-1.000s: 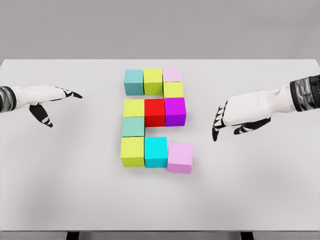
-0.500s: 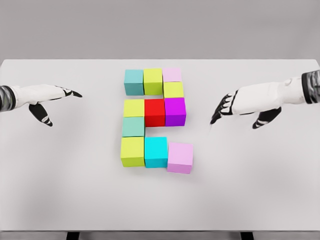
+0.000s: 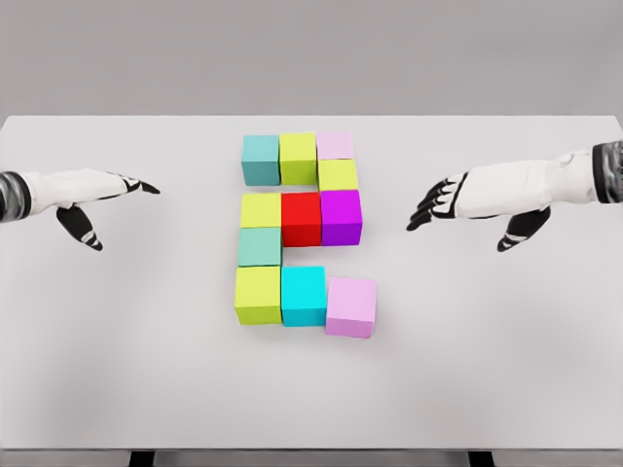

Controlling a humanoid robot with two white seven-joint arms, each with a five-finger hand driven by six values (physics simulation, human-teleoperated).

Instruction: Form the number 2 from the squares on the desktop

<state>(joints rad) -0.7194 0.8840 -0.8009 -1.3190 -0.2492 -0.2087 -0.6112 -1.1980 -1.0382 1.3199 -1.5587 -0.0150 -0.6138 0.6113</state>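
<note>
I have the right robot hand hovering over the tabletop well to the right of the blocks, fingers loosely spread and pointing inward, holding nothing; the left robot hand hangs on the far side, likewise flat, open and empty. Between them the squares already read as a 2: a top row of teal block, green block and pale pink block, a yellow-green block dropping to the middle row of yellow block, red block and purple block, then a mint block down to the bottom row of lime block and cyan block. The one flaw I see is the lilac block at the bottom right, sitting a touch low and slightly turned beside the cyan one. If I tidy it, I would bring the right hand down on its outer side and nudge it gently up and inward with flat fingertips, so the neighbours do not shift.
</note>
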